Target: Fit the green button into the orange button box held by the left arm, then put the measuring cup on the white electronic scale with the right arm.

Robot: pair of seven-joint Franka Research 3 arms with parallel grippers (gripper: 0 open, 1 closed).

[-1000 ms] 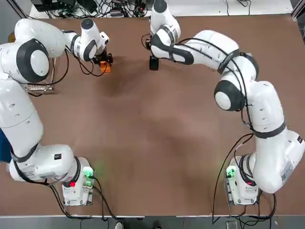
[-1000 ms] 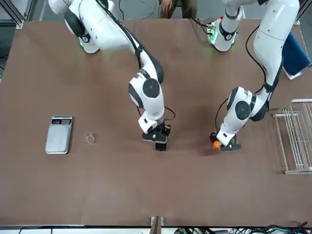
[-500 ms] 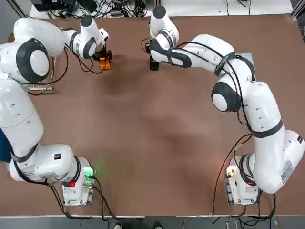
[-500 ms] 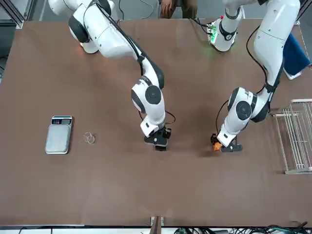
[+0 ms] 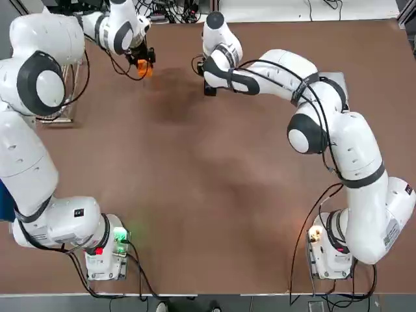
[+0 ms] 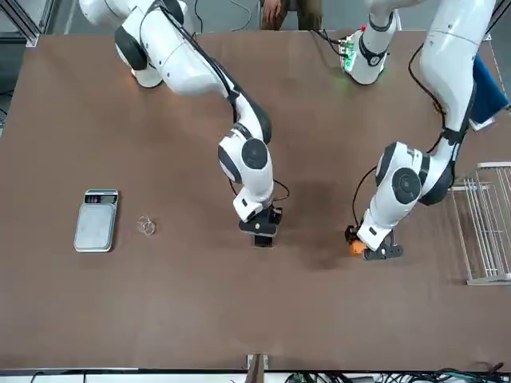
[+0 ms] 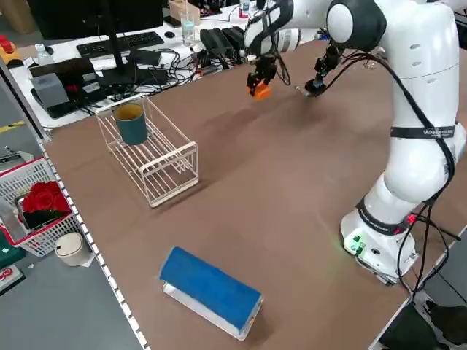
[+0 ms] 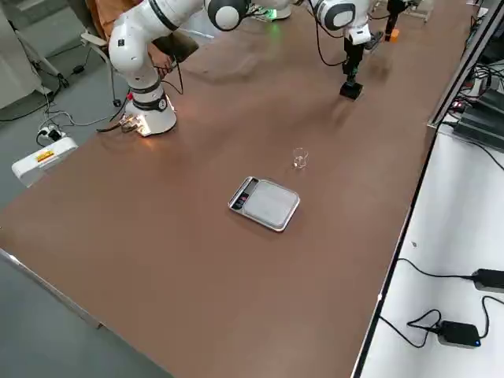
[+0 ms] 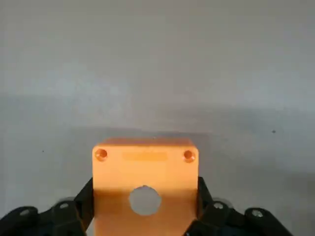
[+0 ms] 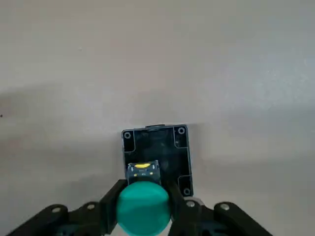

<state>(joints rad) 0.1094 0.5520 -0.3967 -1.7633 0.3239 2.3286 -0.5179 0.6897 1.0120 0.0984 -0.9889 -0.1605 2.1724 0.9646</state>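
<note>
From my station, the only writing I can make out as such is a small label on the white right arm (image 5: 363, 201), too small to read, and the marks by the dark display strip (image 6: 102, 199) on the flat white scale with a silver-grey plate (image 6: 96, 226). That scale lies far right, its long axis running near to far, display end toward the arms' bases. My left gripper (image 9: 145, 194), at the far left, is closed on the bright orange plastic box (image 9: 145, 169) — its round-holed face turned to the wrist camera. My right gripper (image 6: 263, 227), far and near the middle, is closed on the round-capped green button (image 10: 143, 209), cap toward its wrist camera, with an open black rectangular block (image 10: 165, 147) beyond it. The cap covers much of the button's dark body, and I can't tell whether block and table (image 6: 200, 303) touch. The tiny clear plastic cup (image 6: 146, 226) sits on the table between scale and right gripper — see-through, so its tilt is hard to judge. From overhead, the right arm hides most of the scale.
</note>
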